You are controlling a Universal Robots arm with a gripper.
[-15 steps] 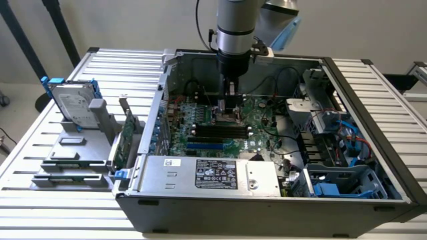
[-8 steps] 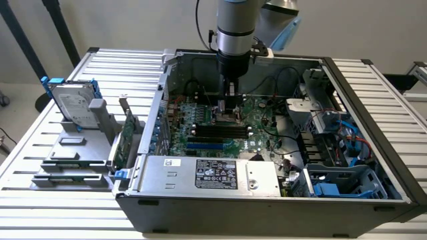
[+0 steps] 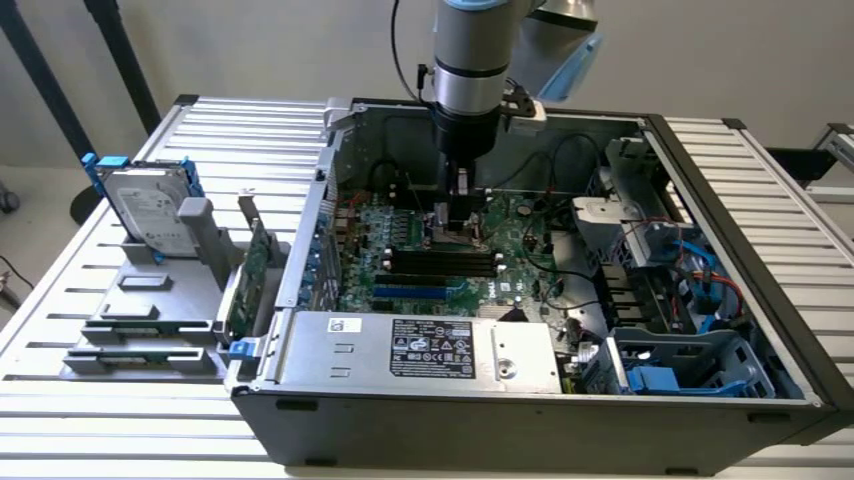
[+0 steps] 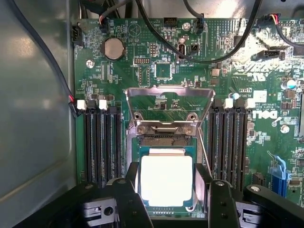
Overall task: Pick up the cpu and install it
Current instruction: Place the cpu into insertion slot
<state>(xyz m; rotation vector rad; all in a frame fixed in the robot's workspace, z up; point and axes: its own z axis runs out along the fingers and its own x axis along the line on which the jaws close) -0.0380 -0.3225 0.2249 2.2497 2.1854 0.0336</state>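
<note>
Over the socket (image 4: 164,139), cpu (image 4: 166,180), clasped by tool (image 4: 168,174)

chunky silver-grey tubular arm (image 3: 470,60) is sporting a pale blue joint cap (image 3: 577,68), thin black cable (image 3: 396,40) is trailing alongside, matte black gripper (image 4: 171,194) is showing round silver bolts (image 4: 255,189)

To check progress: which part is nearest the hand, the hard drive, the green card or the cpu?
The cpu, the small silver square gripped in the hand; the hard drive and green card stand outside the case.
</note>
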